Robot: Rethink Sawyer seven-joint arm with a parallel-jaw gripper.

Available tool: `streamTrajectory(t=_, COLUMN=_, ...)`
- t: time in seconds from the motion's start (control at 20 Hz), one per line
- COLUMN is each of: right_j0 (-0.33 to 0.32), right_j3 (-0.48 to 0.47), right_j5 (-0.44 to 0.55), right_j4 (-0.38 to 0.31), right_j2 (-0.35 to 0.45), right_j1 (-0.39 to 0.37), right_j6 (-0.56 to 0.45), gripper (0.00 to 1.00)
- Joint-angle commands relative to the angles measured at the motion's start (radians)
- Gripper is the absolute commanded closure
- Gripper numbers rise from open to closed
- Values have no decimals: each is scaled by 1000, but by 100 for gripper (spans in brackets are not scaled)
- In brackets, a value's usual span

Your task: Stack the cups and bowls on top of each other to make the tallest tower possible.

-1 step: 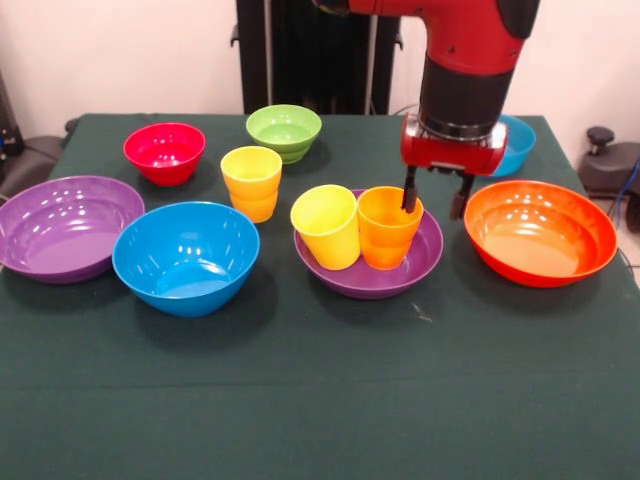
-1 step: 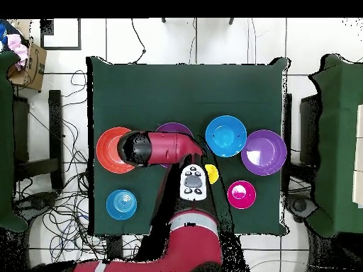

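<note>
The tower is barely begun: two glossy plastic cups (image 1: 360, 226) sit in a purple bowl (image 1: 368, 275); the fingers (image 1: 409, 190) straddle the orange cup's rim, open.

A yellow cup (image 1: 327, 226) and an orange cup (image 1: 387, 227) stand upright, side by side, inside a large purple bowl (image 1: 369, 275). A yellow-orange stacked cup (image 1: 252, 182) stands alone behind. Around them sit a second purple bowl (image 1: 66, 227), a large blue bowl (image 1: 186, 257), a large orange bowl (image 1: 540, 232), a red bowl (image 1: 164, 152), a green bowl (image 1: 284, 132) and a small blue bowl (image 1: 516, 145)
</note>
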Motion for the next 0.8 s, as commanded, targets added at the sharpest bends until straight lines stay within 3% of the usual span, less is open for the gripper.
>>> streamTrajectory(t=0.05, right_j0=20, right_j3=64, right_j5=144, right_j4=-10, right_j2=57, right_j1=-86, right_j6=43, gripper=0)
streamTrajectory(t=0.8, right_j0=-5, right_j3=83, right_j5=98, right_j4=-20, right_j2=85, right_j1=-48, right_j6=34, gripper=0)
